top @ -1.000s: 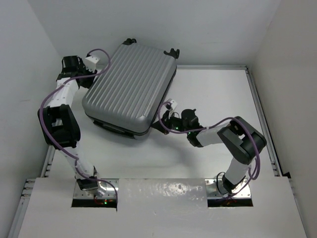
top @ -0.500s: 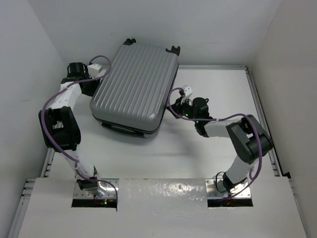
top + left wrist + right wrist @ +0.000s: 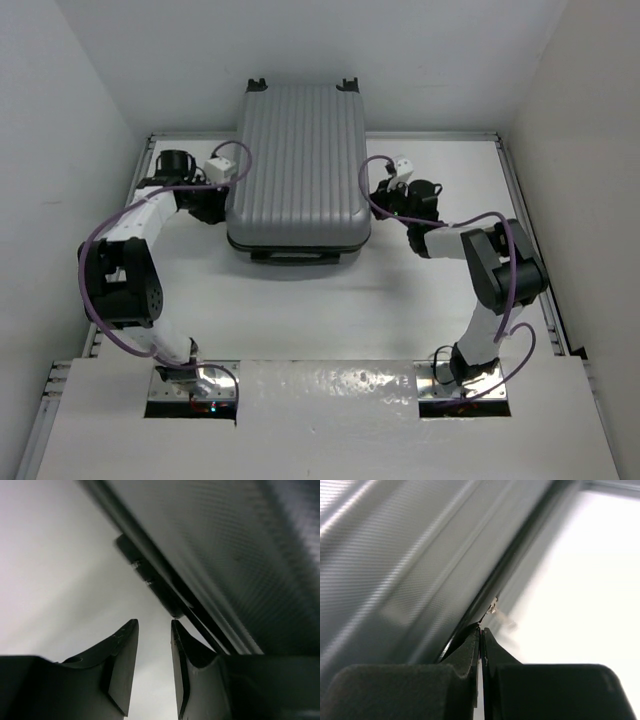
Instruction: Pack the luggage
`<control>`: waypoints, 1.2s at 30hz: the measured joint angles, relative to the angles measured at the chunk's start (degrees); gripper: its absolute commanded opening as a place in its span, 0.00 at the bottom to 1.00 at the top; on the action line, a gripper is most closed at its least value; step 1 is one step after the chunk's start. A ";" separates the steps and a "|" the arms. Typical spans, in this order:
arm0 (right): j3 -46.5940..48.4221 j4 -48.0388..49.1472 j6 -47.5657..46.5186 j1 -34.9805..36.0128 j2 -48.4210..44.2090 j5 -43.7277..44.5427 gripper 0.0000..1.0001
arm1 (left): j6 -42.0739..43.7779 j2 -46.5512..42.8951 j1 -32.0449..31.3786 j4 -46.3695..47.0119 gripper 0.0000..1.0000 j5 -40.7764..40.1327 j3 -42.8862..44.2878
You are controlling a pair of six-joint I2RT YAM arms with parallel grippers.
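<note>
Item: the luggage (image 3: 298,160), one piece, silver-grey ribbed hard shell. It is closed and lies flat on the white tabletop (image 3: 430,300), towards the far middle and square to the edges. Its black wheels (image 3: 258,85) are at the far end and a black carry handle (image 3: 292,257) is at the near end. Item: my left end effector (image 3: 154,625), placed low at the left side of the case. The fingers (image 3: 122,650) are parted by a narrow gap with nothing between them. The tips point at the dark seam line and sit close to a black fitting (image 3: 150,580) that runs along it, but do not touch it. Item: my right end effector (image 3: 481,628), placed at the right side of the case. The fingers are pressed tight together and the tips rest right against the dark seam (image 3: 515,555) between the shell halves. A small metal zip pull (image 3: 493,607) shows just beyond the tips. I cannot tell whether any part of it is pinched. Item: purple cables (image 3: 100,215), looped along both of my arms. The arms reach in from either side, with the case between them.
</note>
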 measured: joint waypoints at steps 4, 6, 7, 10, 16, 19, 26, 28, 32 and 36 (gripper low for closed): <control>1.53 -2.10 -2.67 -2.78 0.07 2.69 0.00 | 1.05 -0.20 -3.52 -2.78 0.31 4.74 -1.27; 1.57 -2.27 -2.84 -3.50 0.07 2.73 0.00 | 1.14 -0.20 -3.93 -3.65 0.31 6.12 -1.29; 1.57 -2.29 -2.82 -3.78 0.07 2.58 0.01 | 0.96 -0.20 -3.93 -3.80 0.31 6.40 -1.29; 1.55 -2.43 -2.86 -4.74 0.00 2.51 0.32 | 0.37 -0.15 -3.54 -3.93 0.30 6.49 -1.20; 0.85 -7.23 -0.96 -12.17 -2.47 3.02 0.67 | -2.05 1.73 4.59 -5.77 0.31 7.26 3.13; 0.04 -13.81 1.11 -21.31 -6.71 5.60 0.85 | -4.15 2.08 13.86 -5.64 0.34 6.40 7.23; 25.38 -54.51 -2.32 -28.55 -9.38 14.84 0.99 | -12.66 2.10 25.20 -5.49 0.42 -14.14 18.45; 29.99 -60.11 1.22 -27.78 -10.34 18.88 0.99 | -13.99 2.47 24.65 -6.45 0.44 -16.83 21.44; 32.30 -70.03 9.81 -27.12 -11.85 26.99 0.99 | -15.98 2.47 24.28 -8.28 0.47 -17.46 20.26; 32.26 -78.51 13.77 -27.47 -12.04 30.32 0.99 | -17.03 2.47 24.04 -10.32 0.47 -17.29 16.22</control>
